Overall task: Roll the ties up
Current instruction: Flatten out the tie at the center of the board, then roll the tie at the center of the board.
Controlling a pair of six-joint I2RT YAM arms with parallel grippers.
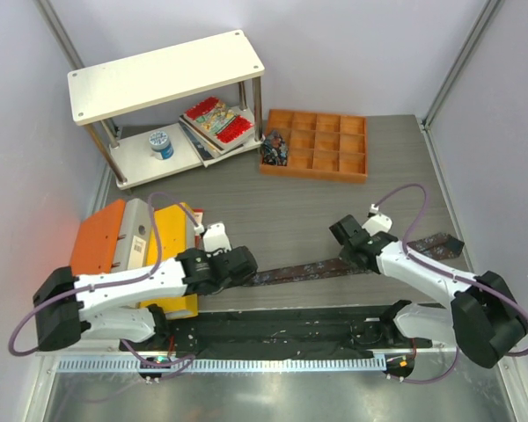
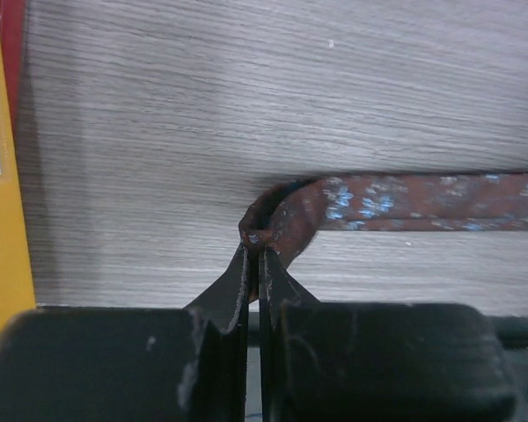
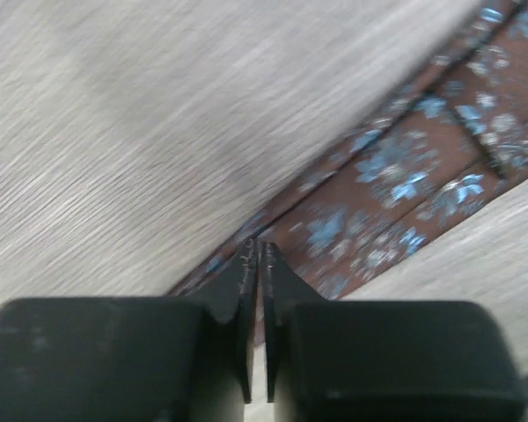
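A brown tie with blue flowers (image 1: 308, 271) lies flat across the table, running from the left gripper to the right edge. My left gripper (image 1: 249, 266) is shut on the tie's narrow end, which is curled back in a small fold at the fingertips (image 2: 255, 237); the rest of the tie (image 2: 422, 200) stretches off to the right. My right gripper (image 1: 352, 251) is open a crack, with its tips (image 3: 257, 248) down on the wider part of the tie (image 3: 396, 176). No cloth is between them.
Orange, grey and yellow ring binders stand right beside the left arm; the yellow one shows in the left wrist view (image 2: 0, 220). An orange compartment tray (image 1: 315, 145) and a white shelf (image 1: 167, 75) with books (image 1: 216, 119) and a blue roll (image 1: 161, 143) stand at the back.
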